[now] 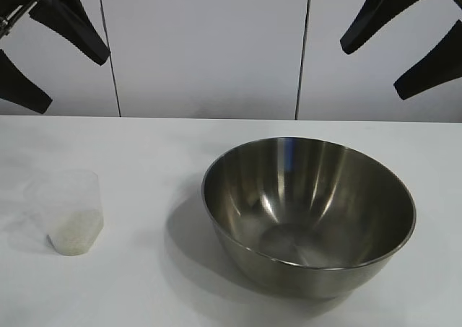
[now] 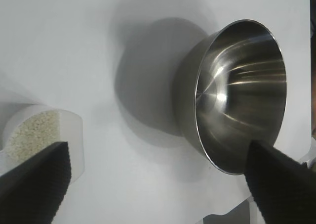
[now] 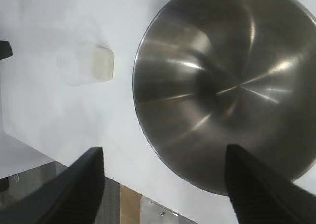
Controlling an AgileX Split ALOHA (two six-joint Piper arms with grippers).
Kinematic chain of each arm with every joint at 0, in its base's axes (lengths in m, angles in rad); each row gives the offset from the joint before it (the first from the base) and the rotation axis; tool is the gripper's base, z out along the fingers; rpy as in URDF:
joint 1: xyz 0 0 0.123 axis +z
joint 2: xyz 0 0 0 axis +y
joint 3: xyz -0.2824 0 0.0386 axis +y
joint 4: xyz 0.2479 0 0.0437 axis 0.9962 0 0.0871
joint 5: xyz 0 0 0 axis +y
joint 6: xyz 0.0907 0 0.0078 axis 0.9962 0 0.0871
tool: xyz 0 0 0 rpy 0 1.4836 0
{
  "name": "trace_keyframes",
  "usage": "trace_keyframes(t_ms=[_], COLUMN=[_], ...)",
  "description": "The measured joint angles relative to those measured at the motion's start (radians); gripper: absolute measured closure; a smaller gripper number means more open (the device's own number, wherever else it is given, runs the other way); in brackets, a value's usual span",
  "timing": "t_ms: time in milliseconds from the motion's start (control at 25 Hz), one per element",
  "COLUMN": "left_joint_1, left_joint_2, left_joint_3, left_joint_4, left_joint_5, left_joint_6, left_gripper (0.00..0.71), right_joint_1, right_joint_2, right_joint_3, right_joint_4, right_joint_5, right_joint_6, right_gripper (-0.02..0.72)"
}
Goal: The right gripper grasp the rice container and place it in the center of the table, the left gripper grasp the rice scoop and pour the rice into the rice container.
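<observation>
The rice container [image 1: 310, 211], a wide shiny steel bowl, stands empty on the white table [image 1: 144, 154], right of the middle. The rice scoop [image 1: 68, 210], a small clear plastic cup, stands upright at the left with rice [image 1: 74, 234] in its bottom. My left gripper [image 1: 72, 81] hangs open, high above the scoop, holding nothing. My right gripper [image 1: 373, 72] hangs open, high above the bowl's far side, also holding nothing. The left wrist view shows the scoop [image 2: 69, 135] with its rice [image 2: 32, 132], the bowl [image 2: 237, 95] and the open gripper [image 2: 158, 152]. The right wrist view shows the bowl [image 3: 227, 85], the scoop [image 3: 91, 66] and the open gripper [image 3: 164, 154].
White wall panels with vertical seams [image 1: 303, 53] stand behind the table. In the right wrist view the table's edge [image 3: 74, 162] runs close under the fingers, with floor beyond it. Bare tabletop lies between scoop and bowl.
</observation>
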Motion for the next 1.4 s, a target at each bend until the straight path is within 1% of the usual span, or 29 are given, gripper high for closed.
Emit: trace_keyframes(t_ms=[200, 280, 360, 440, 480, 520, 600, 640, 720, 800, 920, 1040, 1120, 1160, 1200, 1240, 1320, 1400], left_joint_1=[0.0, 0.0, 0.0, 0.0, 0.0, 0.0, 0.0, 0.0, 0.0, 0.0, 0.0, 0.0, 0.0, 0.0, 0.0, 0.0, 0.0, 0.0], left_joint_2=[0.0, 0.0, 0.0, 0.0, 0.0, 0.0, 0.0, 0.0, 0.0, 0.0, 0.0, 0.0, 0.0, 0.0, 0.0, 0.0, 0.0, 0.0], left_joint_3=[0.0, 0.0, 0.0, 0.0, 0.0, 0.0, 0.0, 0.0, 0.0, 0.0, 0.0, 0.0, 0.0, 0.0, 0.0, 0.0, 0.0, 0.0], left_joint_4=[0.0, 0.0, 0.0, 0.0, 0.0, 0.0, 0.0, 0.0, 0.0, 0.0, 0.0, 0.0, 0.0, 0.0, 0.0, 0.0, 0.0, 0.0], left_joint_5=[0.0, 0.0, 0.0, 0.0, 0.0, 0.0, 0.0, 0.0, 0.0, 0.0, 0.0, 0.0, 0.0, 0.0, 0.0, 0.0, 0.0, 0.0], left_joint_6=[0.0, 0.0, 0.0, 0.0, 0.0, 0.0, 0.0, 0.0, 0.0, 0.0, 0.0, 0.0, 0.0, 0.0, 0.0, 0.0, 0.0, 0.0], left_gripper=[0.023, 0.023, 0.023, 0.023, 0.023, 0.023, 0.023, 0.023, 0.023, 0.023, 0.023, 0.023, 0.023, 0.023, 0.023, 0.023, 0.023, 0.023], right_joint_1=[0.0, 0.0, 0.0, 0.0, 0.0, 0.0, 0.0, 0.0, 0.0, 0.0, 0.0, 0.0, 0.0, 0.0, 0.0, 0.0, 0.0, 0.0], right_joint_2=[0.0, 0.0, 0.0, 0.0, 0.001, 0.006, 0.023, 0.037, 0.082, 0.14, 0.236, 0.316, 0.365, 0.388, 0.407, 0.427, 0.452, 0.455], right_joint_3=[0.0, 0.0, 0.0, 0.0, 0.0, 0.0, 0.0, 0.0, 0.003, 0.003, 0.005, 0.007, 0.007, 0.007, 0.007, 0.007, 0.007, 0.007], right_joint_4=[-0.005, -0.045, -0.135, -0.278, -0.338, -0.411, -0.482, -0.497, -0.503, -0.495, -0.466, -0.395, -0.351, -0.329, -0.312, -0.294, -0.271, -0.254], right_joint_5=[0.0, 0.006, 0.025, 0.064, 0.078, 0.085, 0.082, 0.075, 0.043, 0.005, -0.062, -0.13, -0.157, -0.164, -0.168, -0.172, -0.18, -0.178], right_joint_6=[-0.01, -0.022, -0.022, 0.005, 0.029, 0.051, 0.087, 0.092, 0.098, 0.1, 0.101, 0.068, 0.044, 0.03, 0.017, 0.006, -0.018, -0.045], right_gripper=[0.231, 0.231, 0.231, 0.231, 0.231, 0.231, 0.231, 0.231, 0.231, 0.231, 0.231, 0.231, 0.232, 0.253, 0.304, 0.37, 0.563, 0.647])
